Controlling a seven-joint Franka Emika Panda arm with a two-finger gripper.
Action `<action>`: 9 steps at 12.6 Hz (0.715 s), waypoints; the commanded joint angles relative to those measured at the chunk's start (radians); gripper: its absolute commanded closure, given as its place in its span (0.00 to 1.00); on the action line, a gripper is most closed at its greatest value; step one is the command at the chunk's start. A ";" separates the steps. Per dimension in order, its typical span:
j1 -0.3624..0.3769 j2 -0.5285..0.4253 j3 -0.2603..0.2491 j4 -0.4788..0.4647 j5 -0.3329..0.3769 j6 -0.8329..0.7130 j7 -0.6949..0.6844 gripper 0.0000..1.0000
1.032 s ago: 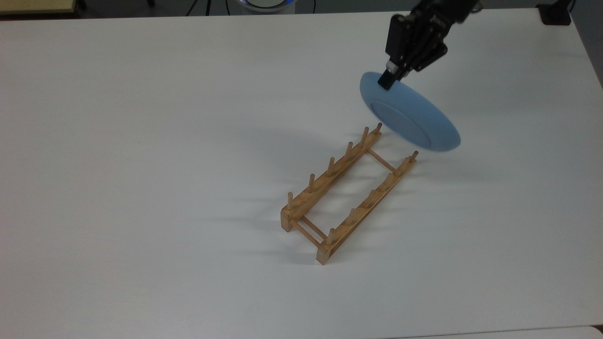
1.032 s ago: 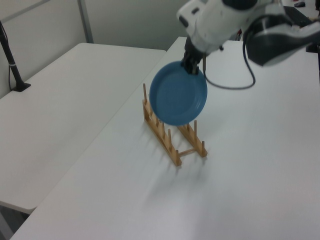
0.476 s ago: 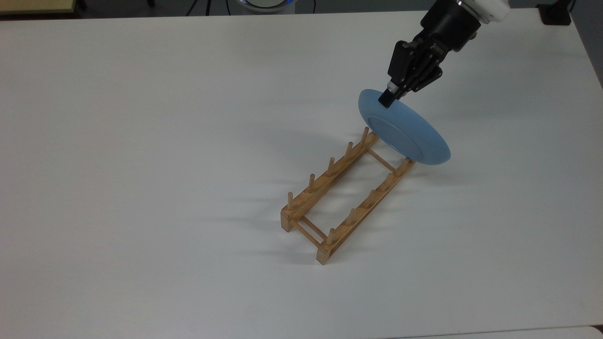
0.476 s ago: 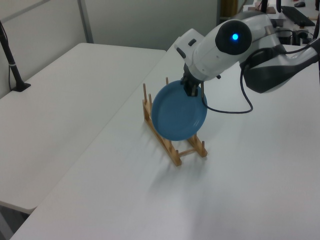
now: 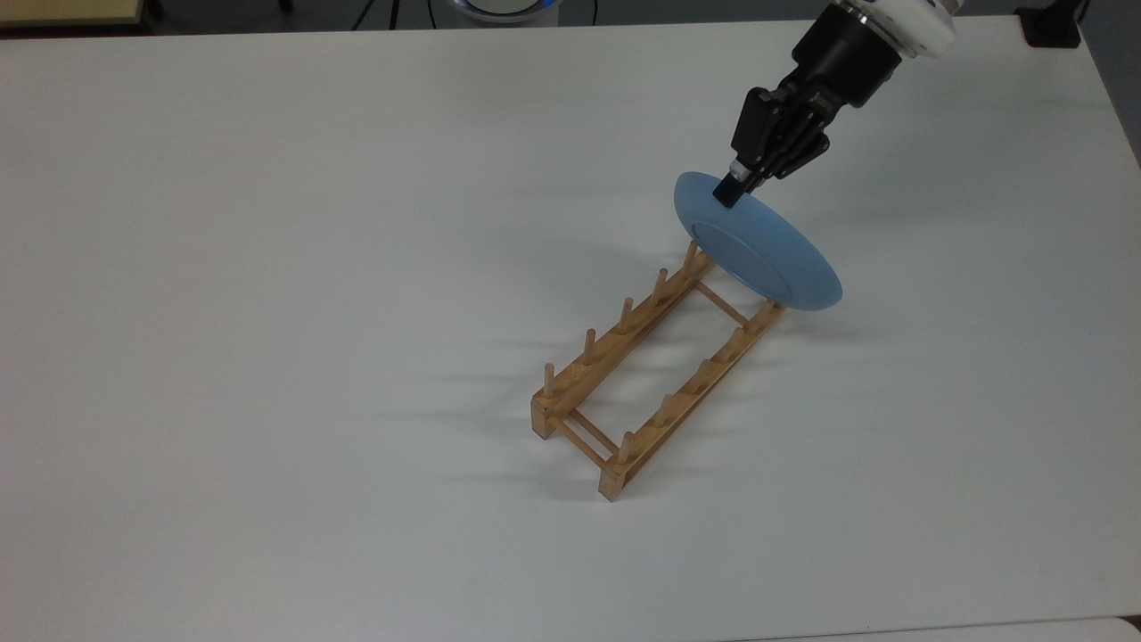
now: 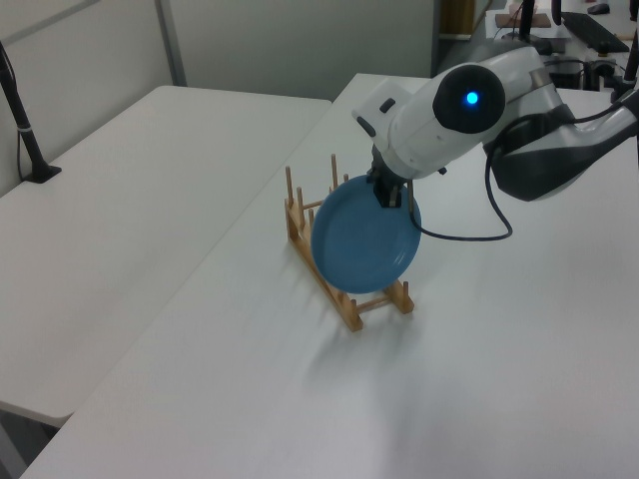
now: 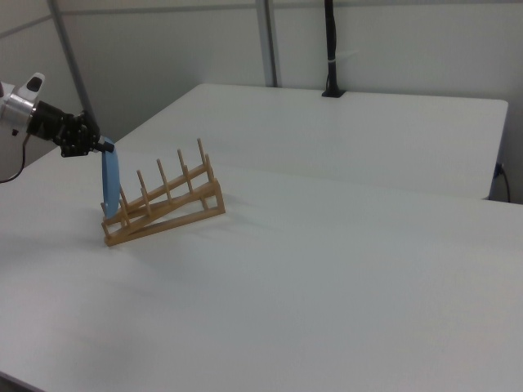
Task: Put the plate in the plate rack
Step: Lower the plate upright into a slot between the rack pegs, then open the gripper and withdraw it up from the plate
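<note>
Jaws of the gripper [image 5: 729, 192] pinched on the top rim of the blue plate [image 5: 767, 254], held on edge. Lower than half a second ago, now down at the far end of the wooden plate rack [image 5: 651, 374] on the white tabletop [image 5: 267, 267]. Other slots bare.

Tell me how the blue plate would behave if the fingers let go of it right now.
The plate looks rigid and glossy, so probably slippery. Held on edge by the gripper at the plate rack end, it would likely tip or roll unless pegs catch it.
</note>
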 commanded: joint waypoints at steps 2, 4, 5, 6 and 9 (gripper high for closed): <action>-0.006 -0.024 0.036 -0.069 -0.093 0.009 0.087 1.00; -0.009 -0.024 0.047 -0.073 -0.093 0.009 0.090 1.00; -0.010 -0.024 0.054 -0.079 -0.086 0.009 0.098 1.00; -0.012 -0.022 0.062 -0.079 -0.081 0.010 0.122 1.00; -0.016 -0.007 0.071 -0.081 -0.060 0.017 0.153 1.00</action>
